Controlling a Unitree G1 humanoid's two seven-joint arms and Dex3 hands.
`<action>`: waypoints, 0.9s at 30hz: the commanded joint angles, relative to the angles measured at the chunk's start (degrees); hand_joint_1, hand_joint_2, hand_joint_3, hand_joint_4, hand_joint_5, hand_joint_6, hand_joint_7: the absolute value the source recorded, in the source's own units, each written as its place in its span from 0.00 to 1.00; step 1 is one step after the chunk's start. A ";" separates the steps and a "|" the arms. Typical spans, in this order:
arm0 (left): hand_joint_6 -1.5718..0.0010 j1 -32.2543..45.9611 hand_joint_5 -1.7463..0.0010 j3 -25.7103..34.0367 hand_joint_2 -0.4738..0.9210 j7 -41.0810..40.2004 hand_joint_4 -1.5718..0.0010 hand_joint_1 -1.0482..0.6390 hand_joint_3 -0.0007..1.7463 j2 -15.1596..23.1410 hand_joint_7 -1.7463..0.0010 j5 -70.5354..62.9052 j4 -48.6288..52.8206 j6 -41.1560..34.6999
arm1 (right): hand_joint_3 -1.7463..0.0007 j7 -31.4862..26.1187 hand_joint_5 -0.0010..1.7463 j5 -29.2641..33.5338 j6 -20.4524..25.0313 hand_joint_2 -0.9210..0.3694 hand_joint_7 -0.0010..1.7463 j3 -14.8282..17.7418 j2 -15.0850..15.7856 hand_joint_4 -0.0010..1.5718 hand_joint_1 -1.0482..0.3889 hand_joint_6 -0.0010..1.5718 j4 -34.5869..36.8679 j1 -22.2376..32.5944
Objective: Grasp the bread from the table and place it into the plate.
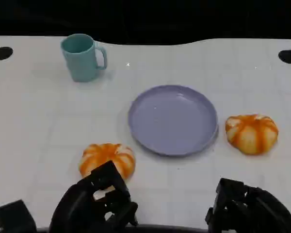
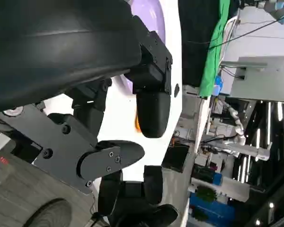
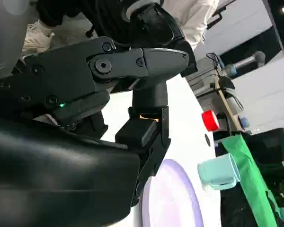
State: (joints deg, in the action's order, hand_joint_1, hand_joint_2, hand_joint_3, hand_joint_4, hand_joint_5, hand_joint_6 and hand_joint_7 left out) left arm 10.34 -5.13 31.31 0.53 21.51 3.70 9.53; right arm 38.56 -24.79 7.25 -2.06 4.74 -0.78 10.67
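On the table's near left, an orange-and-white ridged bread is lying beside the lavender plate. Just in front, the left hand is hovering, fingers nearly closed, holding nothing.

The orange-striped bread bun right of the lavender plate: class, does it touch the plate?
Apart. The head view shows bare white table between the bun and the plate's rim.

From my head view the white table is evenly and brightly lit from above, with soft, faint shadows and a little softness overall. The far background is black. Both wrist views are sharp in the distance but dark and slightly blurred up close.
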 commanded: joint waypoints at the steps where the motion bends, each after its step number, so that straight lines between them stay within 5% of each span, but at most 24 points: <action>1: 0.68 0.32 0.00 0.50 0.67 0.29 0.56 0.49 0.49 0.58 0.00 -0.33 -0.32 0.42 | 0.84 0.12 0.91 -0.31 -0.66 0.00 0.76 0.23 0.24 0.55 0.25 0.49 0.29 0.14; 27: 0.68 0.18 0.00 0.63 0.66 0.43 0.56 0.49 0.50 0.69 0.00 -0.35 -0.07 0.51 | 0.84 0.03 0.90 -0.34 -0.54 0.00 0.76 0.20 0.17 0.55 0.26 0.49 0.39 -0.01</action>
State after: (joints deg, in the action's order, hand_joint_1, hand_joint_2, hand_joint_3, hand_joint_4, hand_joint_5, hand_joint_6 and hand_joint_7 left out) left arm 10.34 -5.06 31.32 0.55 21.51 3.70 9.54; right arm 38.58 -24.77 7.16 -2.10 4.70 -0.63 10.67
